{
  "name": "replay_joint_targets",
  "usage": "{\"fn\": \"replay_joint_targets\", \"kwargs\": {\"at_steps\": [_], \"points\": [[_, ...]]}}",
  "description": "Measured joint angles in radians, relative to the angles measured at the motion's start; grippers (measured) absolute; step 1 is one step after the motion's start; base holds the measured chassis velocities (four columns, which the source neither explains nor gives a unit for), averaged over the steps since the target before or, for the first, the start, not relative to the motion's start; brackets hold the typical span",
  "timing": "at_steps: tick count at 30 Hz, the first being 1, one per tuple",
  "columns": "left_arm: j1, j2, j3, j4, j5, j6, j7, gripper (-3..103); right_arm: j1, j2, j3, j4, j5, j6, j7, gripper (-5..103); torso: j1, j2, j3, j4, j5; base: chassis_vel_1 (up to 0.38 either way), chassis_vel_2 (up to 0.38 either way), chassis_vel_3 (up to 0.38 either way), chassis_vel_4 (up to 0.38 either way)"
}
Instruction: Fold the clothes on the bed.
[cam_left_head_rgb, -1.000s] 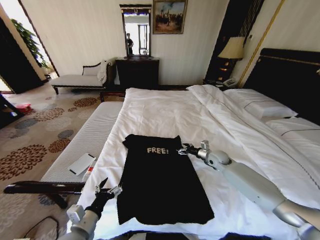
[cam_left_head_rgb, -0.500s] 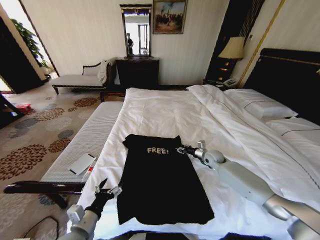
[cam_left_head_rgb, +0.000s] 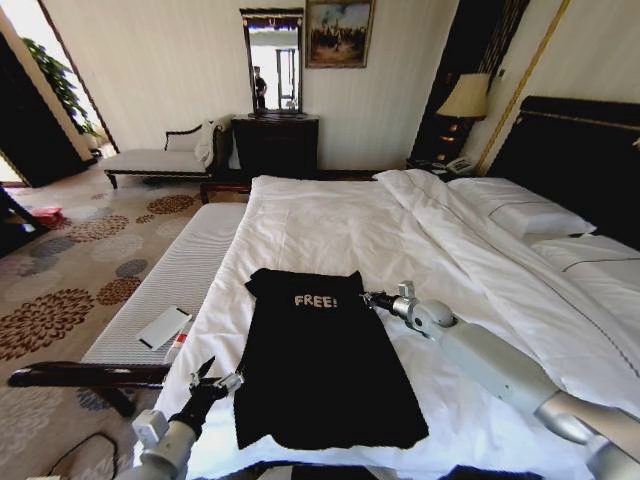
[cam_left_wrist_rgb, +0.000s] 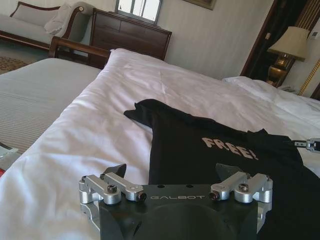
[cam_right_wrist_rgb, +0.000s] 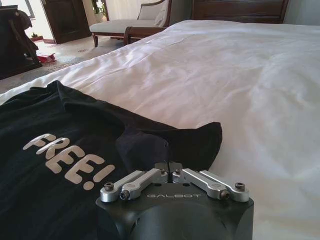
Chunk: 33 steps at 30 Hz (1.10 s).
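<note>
The clothes, one black T-shirt with white "FREE!" lettering, lie flat on the near part of the bed, with the sleeves tucked in. My right gripper is low at the shirt's right shoulder. In the right wrist view it is shut, its tips at the edge of the sleeve; I cannot tell whether cloth is pinched. My left gripper hovers open by the shirt's lower left edge. In the left wrist view it is spread wide and empty, with the T-shirt just beyond it.
A white-striped bench runs along the bed's left side, with a flat white object lying on it. Pillows and the dark headboard are at the far right. A dark dresser stands against the back wall.
My right gripper edged left toward the shirt, then drew back slightly to the right. The shirt and the left arm look unchanged.
</note>
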Motion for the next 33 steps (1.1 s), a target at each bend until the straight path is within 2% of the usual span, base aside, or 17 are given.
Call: {"fn": "replay_joint_targets", "kwargs": {"at_steps": [20, 25, 33], "points": [[0.011, -0.007, 0.000, -0.011, 0.002, -0.012, 0.011, 100, -0.064, -0.139, 0.096, 0.118, -0.061, 0.016, -0.002, 0, 0.000, 0.000, 0.000, 0.0000, -0.0001, 0.000, 0.000, 0.000, 0.000], [0.004, -0.007, 0.005, -0.010, 0.002, -0.012, 0.011, 100, -0.097, -0.145, 0.117, 0.160, -0.078, 0.020, -0.001, 0, 0.000, 0.000, 0.000, 0.0000, 0.0000, 0.000, 0.000, 0.000, 0.000], [0.009, -0.012, 0.006, -0.004, 0.007, -0.015, 0.013, 100, -0.194, -0.108, 0.132, 0.225, -0.154, 0.024, 0.005, 0, 0.000, 0.000, 0.000, 0.0002, -0.0001, 0.000, 0.000, 0.000, 0.000]]}}
